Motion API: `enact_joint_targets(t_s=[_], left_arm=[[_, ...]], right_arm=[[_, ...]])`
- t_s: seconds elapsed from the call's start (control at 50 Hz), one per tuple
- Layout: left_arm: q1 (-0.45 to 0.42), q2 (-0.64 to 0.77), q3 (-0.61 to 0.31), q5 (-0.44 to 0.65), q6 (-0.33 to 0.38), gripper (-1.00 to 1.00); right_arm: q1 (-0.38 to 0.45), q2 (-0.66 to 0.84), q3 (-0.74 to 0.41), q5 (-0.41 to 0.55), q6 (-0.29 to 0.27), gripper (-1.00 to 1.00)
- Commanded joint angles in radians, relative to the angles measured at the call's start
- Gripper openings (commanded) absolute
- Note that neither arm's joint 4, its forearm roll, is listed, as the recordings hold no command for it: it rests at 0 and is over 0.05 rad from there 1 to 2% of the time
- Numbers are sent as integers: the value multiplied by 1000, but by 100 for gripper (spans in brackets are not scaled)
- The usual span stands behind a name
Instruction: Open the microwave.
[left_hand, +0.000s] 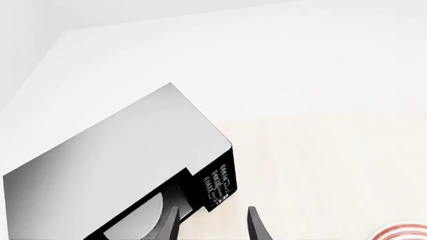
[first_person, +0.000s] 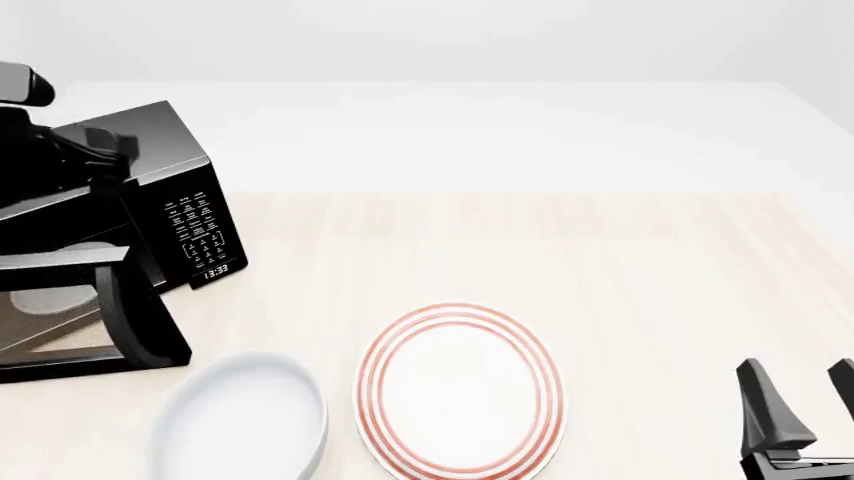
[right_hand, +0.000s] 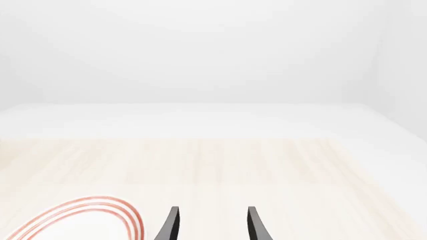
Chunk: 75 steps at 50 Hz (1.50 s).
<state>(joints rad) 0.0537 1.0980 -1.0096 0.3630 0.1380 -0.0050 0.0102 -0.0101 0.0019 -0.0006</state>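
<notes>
Your microwave (first_person: 160, 190) sits at the table's (first_person: 561, 250) left edge, toward the far side, door (first_person: 80, 310) swung well open, keypad (first_person: 200, 232) facing you. Your left gripper (left_hand: 212, 225) hangs above the door opening, fingers apart w/ nothing between. Right gripper (first_person: 801, 410) rests near the front right corner, fingers apart, empty. A red-ringed plate (first_person: 461, 390) and a white bowl (first_person: 240, 425) lie along the front edge.

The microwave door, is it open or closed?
Open. In the front view the microwave's door has swung out toward the camera, away from the keypad, and the white turntable shows inside.
</notes>
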Motion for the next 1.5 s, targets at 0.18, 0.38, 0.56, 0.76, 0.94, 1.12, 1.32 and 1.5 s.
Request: enact_joint_targets(t_s=[0.18,0.38,0.56,0.76,0.94,1.12,1.32,1.5], left_arm=[[24,101,-6,-9,5,100],[48,136,-9,-15,16,100],[74,168,10,-47,11,100],[99,192,34,-76,15,100],[120,223,36,-89,20,100],[129,260,34,-106,20,100],[147,296,35,-125,29,100],[166,312,36,-134,35,100]], right_arm=[[0,0,0,0,0,100],[0,0,0,0,0,100],[0,0,0,0,0,100],[0,0,0,0,0,100],[0,0,0,0,0,100],[0,0,0,0,0,100],[0,0,0,0,0,100],[0,0,0,0,0,100]])
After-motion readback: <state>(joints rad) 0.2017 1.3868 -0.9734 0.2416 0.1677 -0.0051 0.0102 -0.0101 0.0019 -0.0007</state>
